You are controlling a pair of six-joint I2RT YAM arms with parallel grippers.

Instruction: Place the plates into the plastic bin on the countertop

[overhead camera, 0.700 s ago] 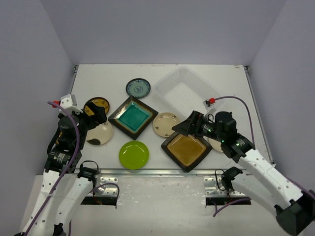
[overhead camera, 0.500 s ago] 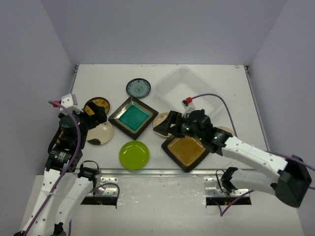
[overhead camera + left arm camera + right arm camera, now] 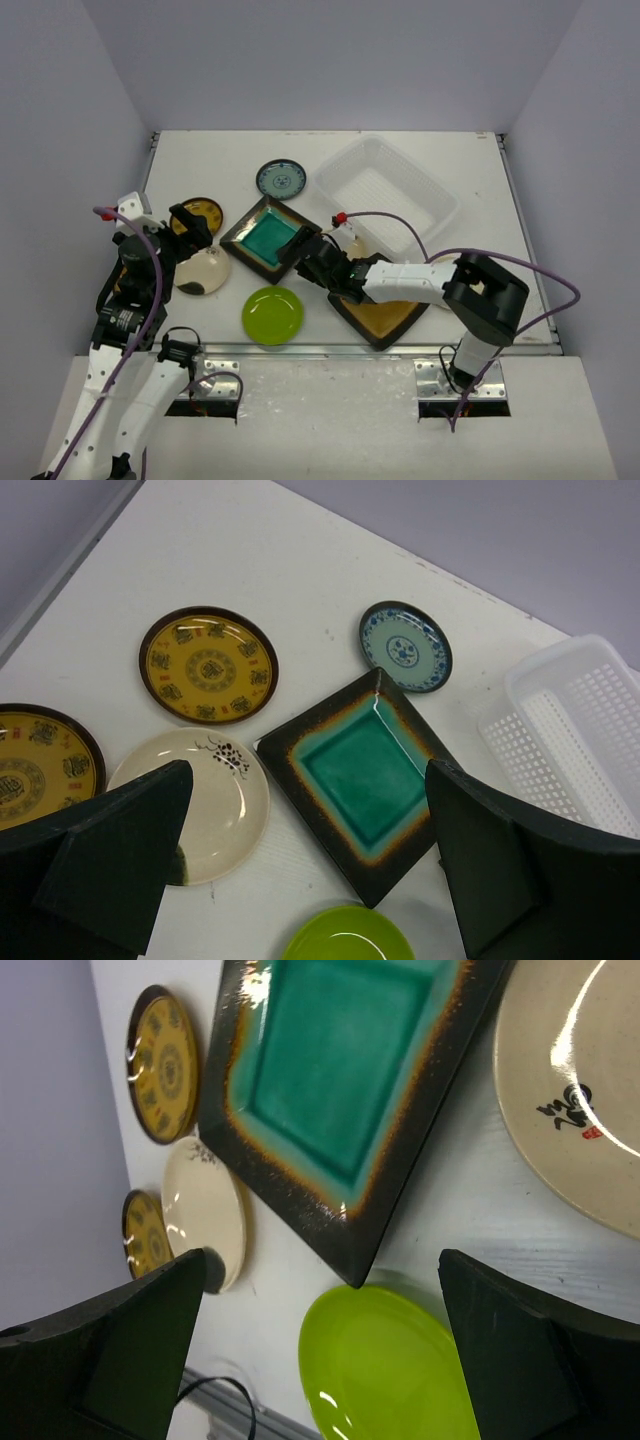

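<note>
Our right gripper (image 3: 322,1260) stands spread wide, holding nothing, above a corner of the teal square plate (image 3: 340,1070), with the green plate (image 3: 390,1370) just beside it. Its wrist view misses the plastic bin (image 3: 385,195). The top view shows it on the countertop (image 3: 200,160), beyond and right of that gripper. Our left gripper (image 3: 308,770) is likewise spread.

High rear overview; two near wrist views over teal plate (image 3: 365,780)
</note>
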